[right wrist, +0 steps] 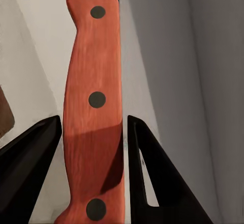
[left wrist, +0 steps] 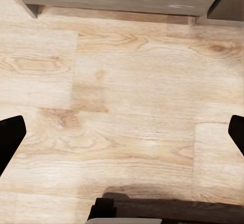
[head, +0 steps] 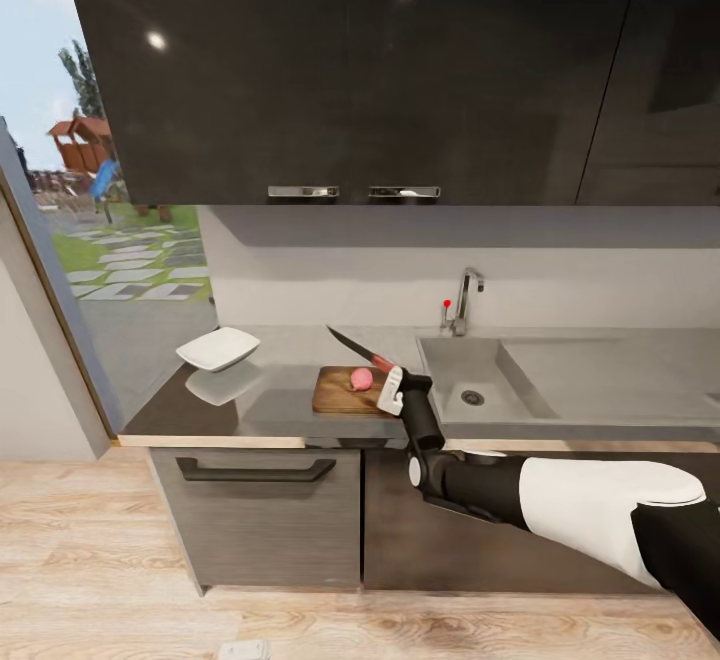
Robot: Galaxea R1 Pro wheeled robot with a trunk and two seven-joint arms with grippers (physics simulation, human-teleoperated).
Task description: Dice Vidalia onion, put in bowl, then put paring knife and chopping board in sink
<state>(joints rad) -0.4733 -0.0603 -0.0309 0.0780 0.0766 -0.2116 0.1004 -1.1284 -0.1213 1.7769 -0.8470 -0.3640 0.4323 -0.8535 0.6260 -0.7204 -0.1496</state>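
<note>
Onion's out of the sink (head: 500, 365) — the Vidalia onion (head: 361, 378) sits whole on the chopping board (head: 340, 395), centre frame. Right gripper (head: 392, 390) clenched on the paring knife (right wrist: 95, 107), blade raised up-left. Left gripper (left wrist: 122, 132) spread wide over floor. Dicing, the bowl (head: 218, 348) and cleanup remain.

1. Vidalia onion (head: 361, 378): small pinkish-red ball, whole, resting on the chopping board near its middle.
2. Chopping board (head: 338, 393): brown wooden rectangle lying flat on the countertop (head: 280, 410) near its front edge, just left of the sink.
3. Paring knife (head: 358, 347): red riveted handle (right wrist: 95, 107), dark narrow blade, held tilted above the board, tip pointing up and left.
4. Bowl (head: 218, 348): shallow white squarish dish at the countertop's left end.
5. Sink (head: 470, 385): steel basin with round drain and chrome tap (head: 466, 298) behind it.
</note>
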